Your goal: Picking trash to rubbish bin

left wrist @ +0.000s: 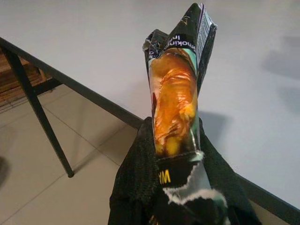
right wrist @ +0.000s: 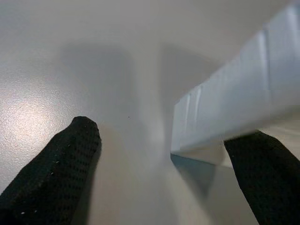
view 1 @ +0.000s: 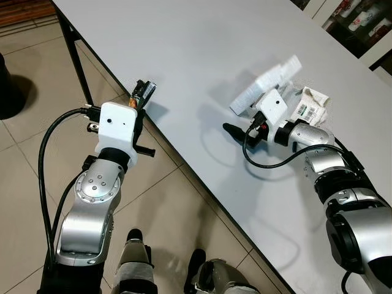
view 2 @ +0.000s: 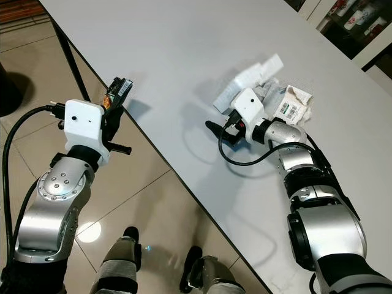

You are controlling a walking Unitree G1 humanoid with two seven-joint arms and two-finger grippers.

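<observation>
My left gripper (view 1: pixel 139 103) is shut on a crumpled black, green and orange cigarette packet (left wrist: pixel 176 103), held up beside the table's near edge. The packet (view 1: pixel 144 90) sticks out above the black fingers (left wrist: pixel 136 187). Over the table my right gripper (view 1: pixel 236 131) is open, with its fingers (right wrist: pixel 56 173) wide apart just above the grey top. A white flat pack (right wrist: pixel 234 112) lies partly between them, close to one finger. The same white pack (view 1: pixel 266 82) rests on the table behind the right wrist, next to crumpled paper with a barcode label (view 1: pixel 312 105).
The grey table (view 1: pixel 202 37) runs from the near right to the far left, its black leg (view 1: pixel 76 61) standing on a tiled floor. A dark round object (view 1: pixel 6 86) sits at the left edge. My feet (view 1: pixel 131 242) stand close under the table's edge.
</observation>
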